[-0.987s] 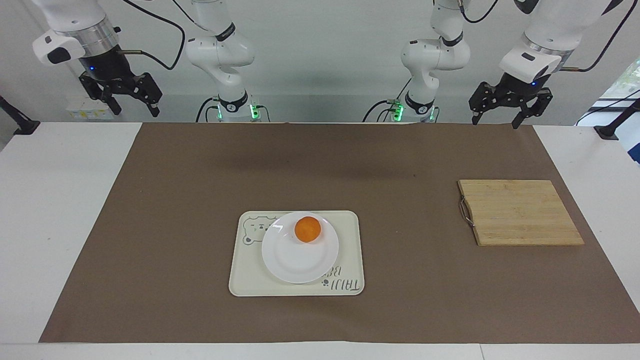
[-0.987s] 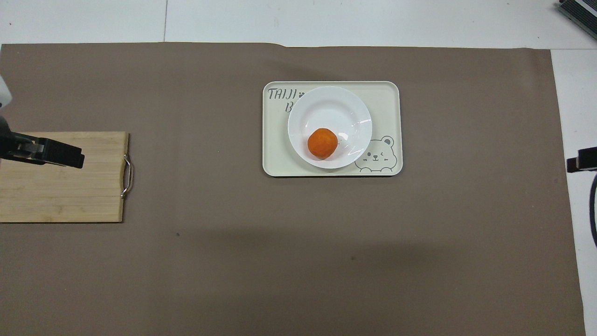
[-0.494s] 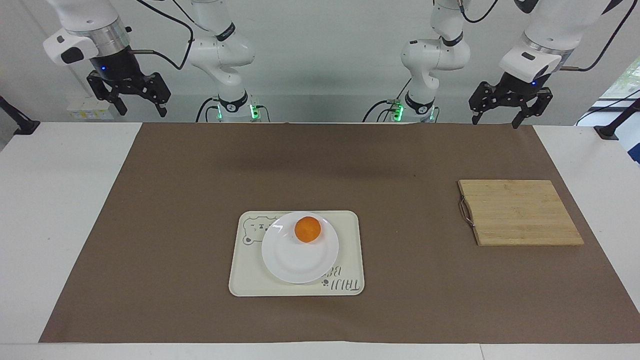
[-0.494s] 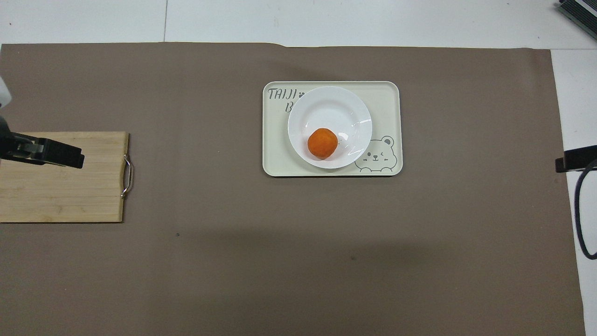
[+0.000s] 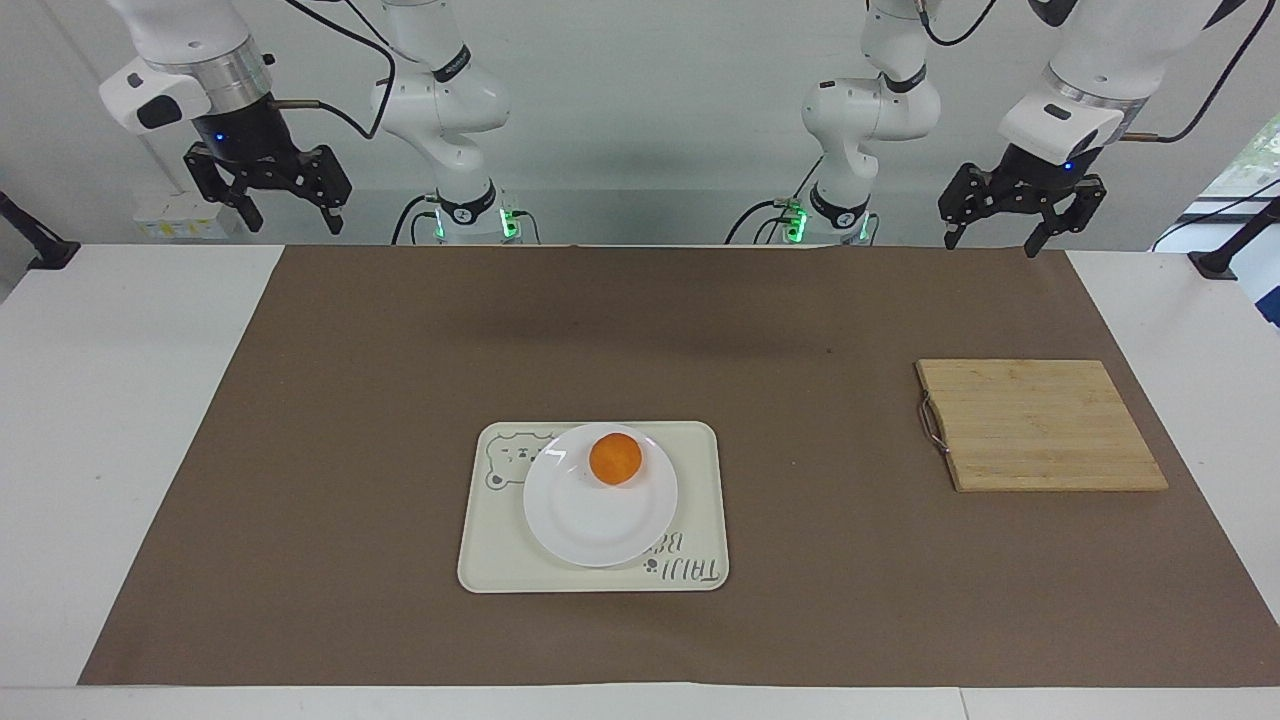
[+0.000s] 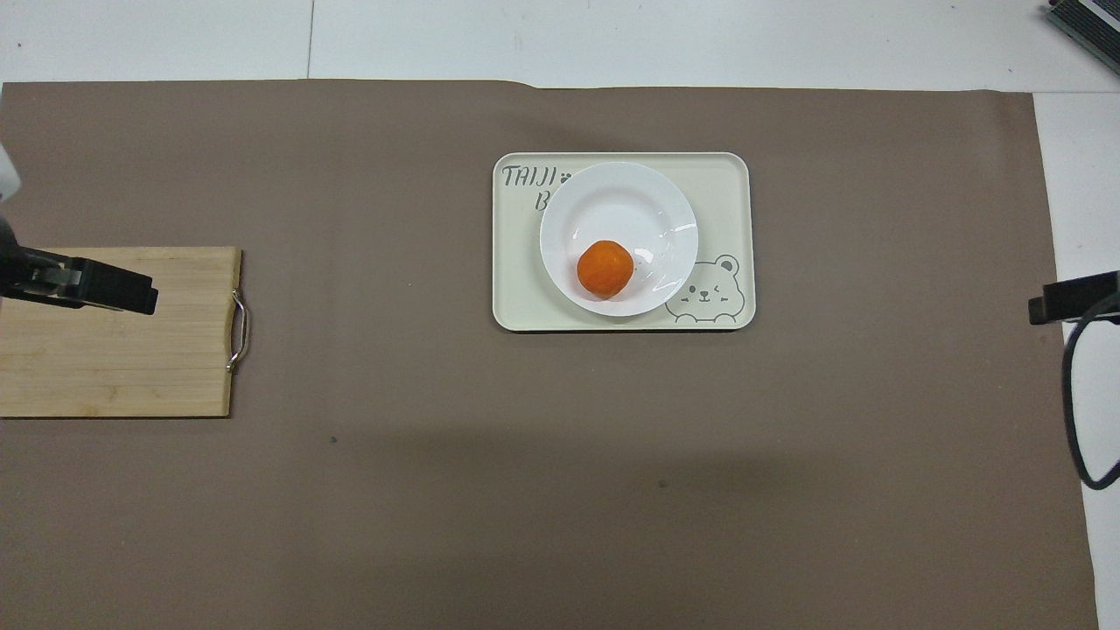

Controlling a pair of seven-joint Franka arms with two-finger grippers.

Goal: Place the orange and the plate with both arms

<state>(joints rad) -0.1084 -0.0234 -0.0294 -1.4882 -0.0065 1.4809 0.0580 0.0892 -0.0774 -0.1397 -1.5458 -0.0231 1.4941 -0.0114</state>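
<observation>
The orange (image 5: 615,458) (image 6: 605,269) lies in the white plate (image 5: 590,520) (image 6: 612,197), on the side of the plate nearer the robots. The plate sits on a cream tray with a bear drawing (image 5: 700,470) (image 6: 726,184) in the middle of the brown mat. My right gripper (image 5: 290,218) is open and empty, high in the air above the mat's edge at the right arm's end of the table. My left gripper (image 5: 992,238) is open and empty, raised near the mat's corner at the left arm's end; its tip (image 6: 114,293) shows over the cutting board.
A wooden cutting board (image 5: 1040,425) (image 6: 131,367) with a metal handle lies on the mat toward the left arm's end. The brown mat (image 5: 400,350) covers most of the white table.
The right gripper has moved inward toward the middle of the table. The left arm, orange, plate and tray have not moved.
</observation>
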